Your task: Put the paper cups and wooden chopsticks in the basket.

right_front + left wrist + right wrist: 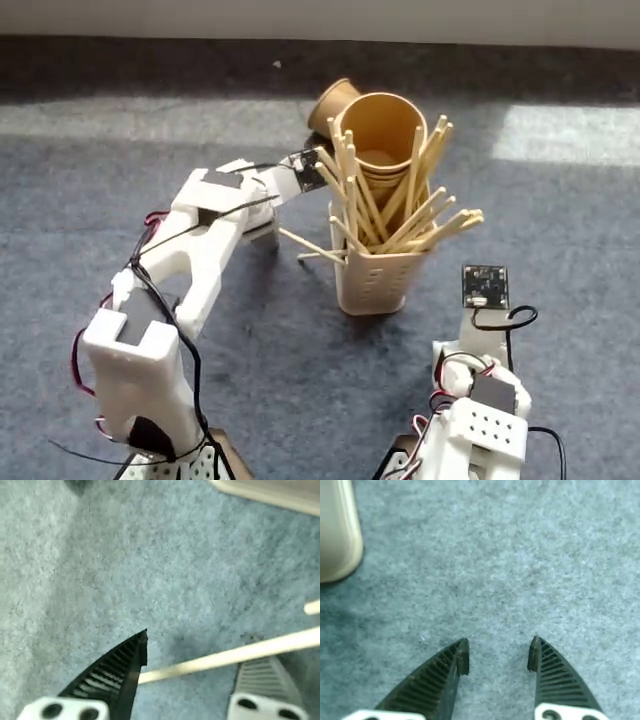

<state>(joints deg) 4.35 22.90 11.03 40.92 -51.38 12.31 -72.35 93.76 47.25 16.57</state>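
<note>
L pincer (197,637) spread, chopstick (240,654) crossing btw its tips; R pincer (499,654) spread too.

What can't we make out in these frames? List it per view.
Left wrist view: the chopstick across the left pincer is blurred; one end hides behind the pincer, the other is cut off by the edge.
High view: how many paper cups sit in the basket; they nest inside each other.
Right wrist view: most of the basket, cut off by the edge.
</note>
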